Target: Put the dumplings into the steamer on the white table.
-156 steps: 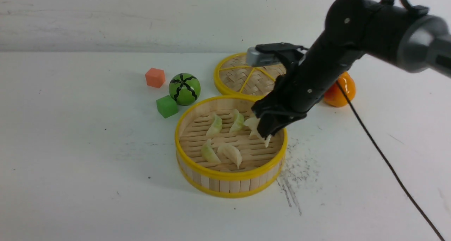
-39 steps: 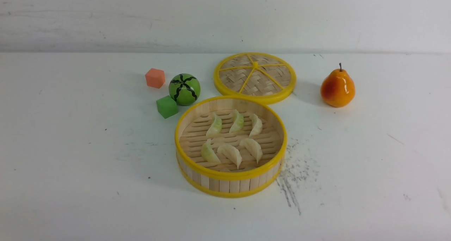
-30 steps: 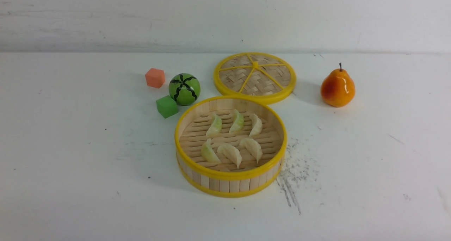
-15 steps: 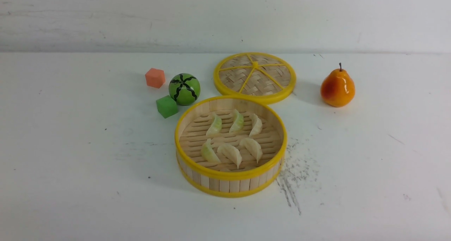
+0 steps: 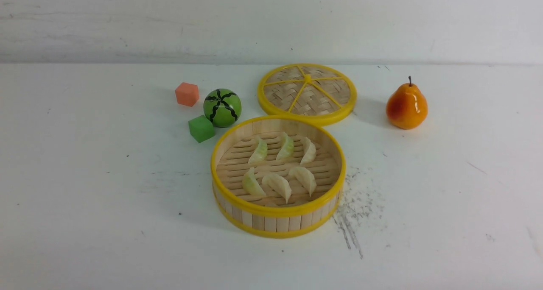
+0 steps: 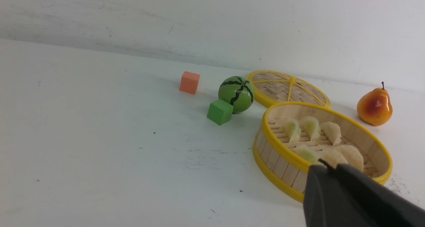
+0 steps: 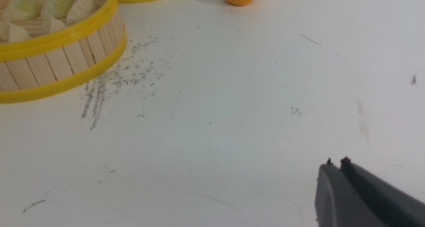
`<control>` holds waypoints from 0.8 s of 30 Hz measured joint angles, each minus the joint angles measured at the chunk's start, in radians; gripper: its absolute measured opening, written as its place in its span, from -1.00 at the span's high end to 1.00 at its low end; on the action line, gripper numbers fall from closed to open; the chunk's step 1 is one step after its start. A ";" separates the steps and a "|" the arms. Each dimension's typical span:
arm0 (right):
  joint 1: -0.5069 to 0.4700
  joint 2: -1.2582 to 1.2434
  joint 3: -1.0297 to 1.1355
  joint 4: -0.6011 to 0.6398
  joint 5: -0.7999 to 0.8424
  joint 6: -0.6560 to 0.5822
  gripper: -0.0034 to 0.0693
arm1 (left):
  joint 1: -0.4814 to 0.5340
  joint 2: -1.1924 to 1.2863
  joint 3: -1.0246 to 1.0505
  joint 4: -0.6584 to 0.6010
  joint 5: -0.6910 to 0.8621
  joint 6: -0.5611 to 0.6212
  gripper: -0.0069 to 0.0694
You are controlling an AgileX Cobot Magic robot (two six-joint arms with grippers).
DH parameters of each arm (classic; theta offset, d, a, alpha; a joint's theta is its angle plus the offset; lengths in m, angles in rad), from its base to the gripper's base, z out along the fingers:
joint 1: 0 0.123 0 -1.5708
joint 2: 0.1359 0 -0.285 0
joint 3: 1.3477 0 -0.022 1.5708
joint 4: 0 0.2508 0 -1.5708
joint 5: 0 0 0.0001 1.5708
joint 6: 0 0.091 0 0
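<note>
The round bamboo steamer [image 5: 275,222] stands mid-table on the white table [image 5: 85,188]. Several dumplings lie inside it in two rows: pale green ones [image 5: 258,151] [image 5: 286,146] [image 5: 251,183] and cream-white ones [image 5: 309,150] [image 5: 278,185] [image 5: 304,177]. No arm shows in the front view. In the left wrist view my left gripper [image 6: 327,167] is shut and empty, well short of the steamer. In the right wrist view my right gripper [image 7: 336,163] is shut and empty over bare table, apart from the steamer [image 7: 59,67].
The flat woven lid [image 5: 307,92] lies behind the steamer. An orange pear [image 5: 406,105] stands at the right. A watermelon ball [image 5: 222,107], a green cube [image 5: 201,128] and an orange cube [image 5: 187,93] sit left of the lid. A grey scratched patch [image 5: 354,213] lies right of the steamer.
Five seconds ago my right arm was over the steamer with a white dumpling; it has since left the front view and that dumpling lies in the steamer. Nothing on the table moved in the last second.
</note>
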 joint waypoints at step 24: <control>0.000 -0.001 0.000 0.000 0.000 0.000 0.77 | 0.453 0.000 0.301 -0.838 -0.268 0.808 0.85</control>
